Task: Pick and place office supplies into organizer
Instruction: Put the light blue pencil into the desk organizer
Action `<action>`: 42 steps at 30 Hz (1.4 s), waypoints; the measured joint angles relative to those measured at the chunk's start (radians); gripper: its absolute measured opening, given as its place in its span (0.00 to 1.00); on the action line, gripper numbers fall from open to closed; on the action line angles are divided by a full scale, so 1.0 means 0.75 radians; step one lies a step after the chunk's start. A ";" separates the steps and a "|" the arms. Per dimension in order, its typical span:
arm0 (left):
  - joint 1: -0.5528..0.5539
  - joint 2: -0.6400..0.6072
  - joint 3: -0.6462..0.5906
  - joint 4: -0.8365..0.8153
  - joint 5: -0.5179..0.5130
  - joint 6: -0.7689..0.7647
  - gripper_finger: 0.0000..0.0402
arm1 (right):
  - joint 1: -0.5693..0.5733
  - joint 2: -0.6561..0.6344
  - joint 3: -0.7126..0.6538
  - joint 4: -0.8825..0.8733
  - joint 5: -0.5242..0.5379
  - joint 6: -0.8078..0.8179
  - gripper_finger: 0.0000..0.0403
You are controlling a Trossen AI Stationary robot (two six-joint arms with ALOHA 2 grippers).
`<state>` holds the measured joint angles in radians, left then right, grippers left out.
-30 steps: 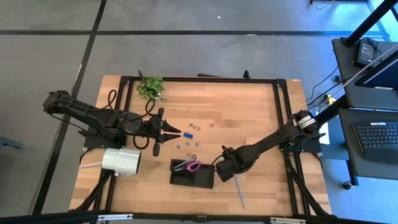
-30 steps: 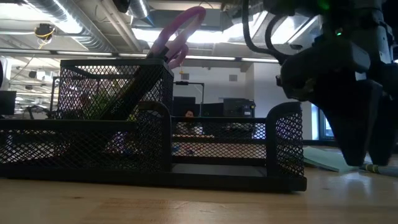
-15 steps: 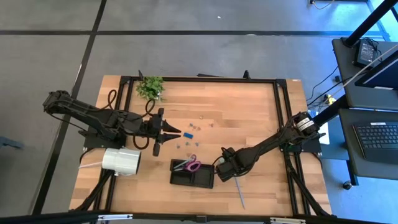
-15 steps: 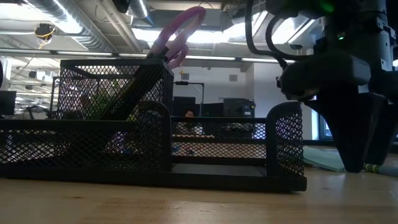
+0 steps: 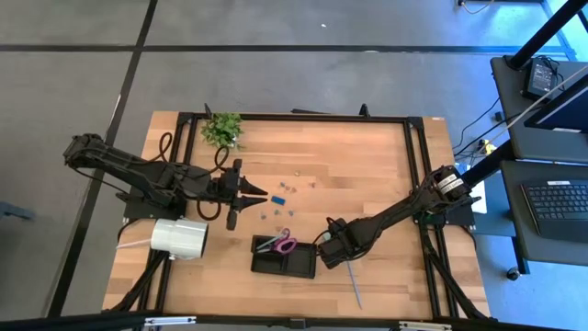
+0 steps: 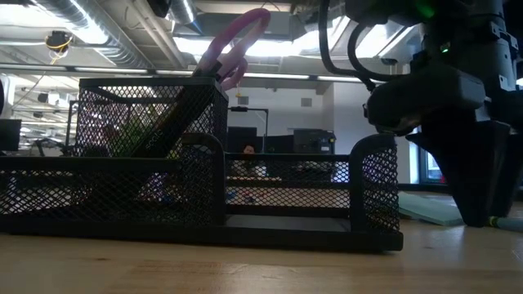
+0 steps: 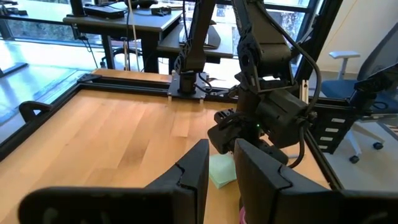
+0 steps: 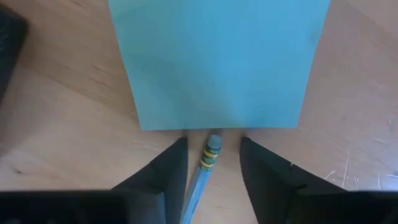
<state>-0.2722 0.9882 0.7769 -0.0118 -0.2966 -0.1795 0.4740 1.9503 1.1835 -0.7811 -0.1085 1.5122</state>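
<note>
Noting a big white roll (image 5: 179,237) lying on its side well left of the organizer (image 5: 285,256), and a small green plant (image 5: 222,129) far beyond the organizer's left end, at the table's back edge.

Recording the left gripper (image 5: 260,196) hovering behind the organizer's left end, well apart from it, fingers (image 7: 194,169) slightly apart with nothing between them.

Logging tiny blue clips (image 5: 280,192) and dark clips (image 5: 266,213) scattered loose on the wood behind the organizer, just past the left gripper's tips.

Finding the purple-handled scissors (image 5: 281,244) already standing in the organizer's tall left compartment, long axis tilted, handles up and leaning toward the organizer's right end, blades down inside the mesh.

Recording the right gripper (image 5: 333,254) down at table level just beside the organizer's right end, fingers (image 8: 163,180) apart, straddling the slim grey stick (image 8: 208,160) with a gap on each side and not gripping it.

Noting the stick's long axis running crosswise to the organizer's length, banded eraser end pointing at the edge of the pale green sticky-note pad (image 8: 217,62) and stopping just short of it, other end trailing toward the table's front edge, right of the organizer.

Finding the pad lying flat just right of the organizer, directly ahead of the right gripper's fingertips, and the organizer's right end wall close alongside that gripper.
</note>
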 joint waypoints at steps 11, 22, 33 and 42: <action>0.000 0.000 0.000 0.000 0.000 0.002 0.18 | 0.002 0.000 -0.001 0.001 0.001 -0.039 0.24; 0.000 0.000 0.000 0.000 0.000 0.003 0.18 | 0.002 0.000 -0.002 0.006 0.021 -0.068 0.08; 0.000 0.000 0.000 0.000 0.000 0.003 0.18 | 0.002 -0.013 -0.002 -0.009 0.020 -0.110 0.04; 0.000 0.000 -0.001 0.000 0.001 0.003 0.18 | -0.058 -0.240 -0.006 -0.013 -0.083 -0.311 0.04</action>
<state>-0.2721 0.9882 0.7765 -0.0116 -0.2962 -0.1774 0.4302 1.7703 1.1791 -0.7908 -0.1705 1.2792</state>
